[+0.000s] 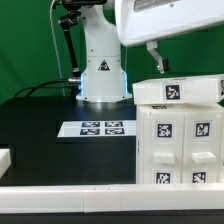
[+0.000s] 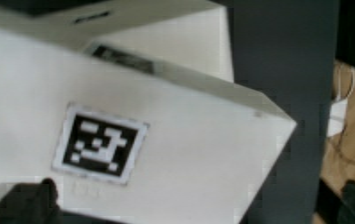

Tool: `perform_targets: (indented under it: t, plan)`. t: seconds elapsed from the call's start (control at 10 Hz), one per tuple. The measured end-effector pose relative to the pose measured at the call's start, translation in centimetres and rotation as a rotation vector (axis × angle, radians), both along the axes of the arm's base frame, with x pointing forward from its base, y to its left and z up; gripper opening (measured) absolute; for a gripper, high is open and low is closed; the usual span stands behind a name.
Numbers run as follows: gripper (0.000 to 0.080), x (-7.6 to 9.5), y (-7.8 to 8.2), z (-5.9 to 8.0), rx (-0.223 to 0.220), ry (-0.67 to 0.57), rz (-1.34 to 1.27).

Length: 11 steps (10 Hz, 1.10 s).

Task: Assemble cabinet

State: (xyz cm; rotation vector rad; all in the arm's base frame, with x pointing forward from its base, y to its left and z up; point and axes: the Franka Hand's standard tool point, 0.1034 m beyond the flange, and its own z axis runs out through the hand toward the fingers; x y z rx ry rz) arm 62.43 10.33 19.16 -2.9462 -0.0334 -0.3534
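Fingers (image 1: 157, 60) hang dark and slim from the white arm (image 1: 165, 20) in the exterior view, poised just over the cabinet (image 1: 182, 140). Only one prong shows clearly, but they are spread and do not touch anything. The cabinet stands directly beneath the fingers on the black worktop (image 1: 40, 115). It is a white boxy body with black-and-white square tags on its front blocks. A top slab (image 1: 195, 92) lies across it, nearest the fingers, and carries tags of its own. Well apart from the fingers, toward the exterior view's left, the marker board (image 1: 100, 128) lies flat in front of the robot's base (image 1: 100, 75). A white rail (image 1: 70, 190) runs along the worktop's near edge.

In the wrist view two dark fingers show at the frame's edges, blurred. The cabinet's white face fills most of the picture close under it. A near tag (image 2: 99, 143) sits just beside the left finger, and a far tag (image 2: 129, 55), only partly seen, lies farther off on another face. Past the cabinet's edge is the dark worktop.
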Motion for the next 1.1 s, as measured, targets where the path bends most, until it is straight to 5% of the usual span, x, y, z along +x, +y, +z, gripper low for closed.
perform_targets:
  t: [0.2, 0.6, 1.1]
  plan:
    - [0.0796, -0.2, -0.1, -0.5, -0.084, -0.036, 0.264]
    - [0.0796, -0.5, -0.8, -1.0, -0.178, -0.037, 0.564]
    - [0.0796, -0.8, -1.2, -2.7, -0.205, -0.023, 0.664]
